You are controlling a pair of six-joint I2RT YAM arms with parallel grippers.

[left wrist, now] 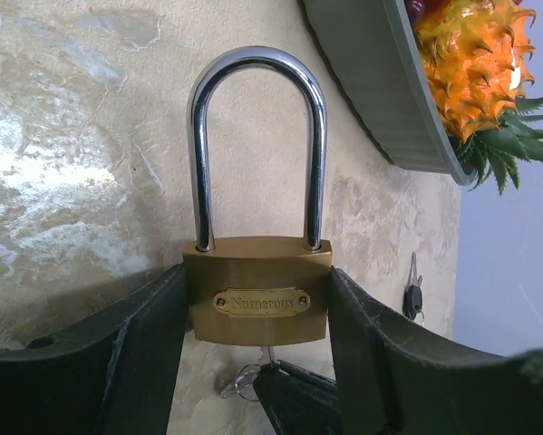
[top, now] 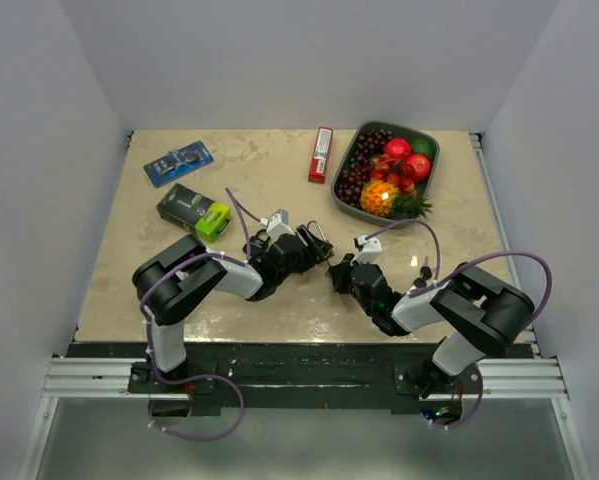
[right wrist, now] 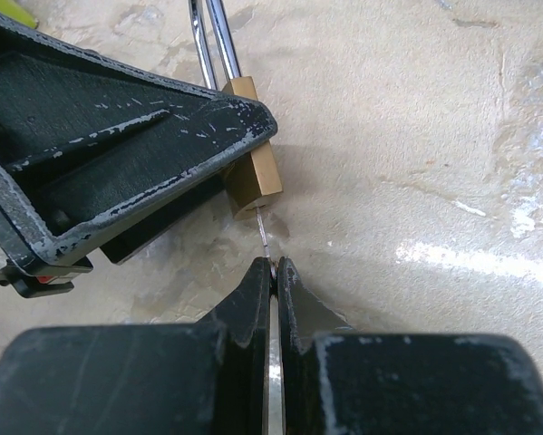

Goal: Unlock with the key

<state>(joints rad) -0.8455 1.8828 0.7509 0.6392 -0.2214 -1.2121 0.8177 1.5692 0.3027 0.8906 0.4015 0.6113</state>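
I have the brass padlock (left wrist: 259,272) near the middle of the table (right wrist: 434,136), on the near side of the fruit tray (left wrist: 380,91). The left gripper (left wrist: 257,317) stands half wide, clamped across the narrow sides of the lock body. The right gripper (right wrist: 273,267) is pinched fully together on the key (right wrist: 264,236), whose thin blade reaches up to the keyway in the bottom face of the lock. I cannot tell how deep it sits. Both legs of the long steel shackle (left wrist: 255,56) are seated in the body, so I judge it locked.

I expect the lock to feel dense and quite rigid for its size. Its polished flanks look slippery, so the hold belongs where it is, low on the body with the shackle free to spring. The key is the delicate part. It is light and narrow, and it is likely to twist in the pads or bend if I turn it off-axis. I would grip it by the head and keep the blade in line with the keyway.

The surface is a glossy, mottled beige slab, hard and probably slick. Whether the lock rests on it or hangs just above, I cannot say. Plain white walls close off the sides and the back.

- The tray fills the far right corner, its pineapple (left wrist: 475,54) just beyond the shackle.
- A red packet (top: 321,154) lies by the far edge.
- A blue blister pack (top: 178,162) sits toward the far left corner.
- A black and green box (top: 194,210) lies just beyond my left arm.
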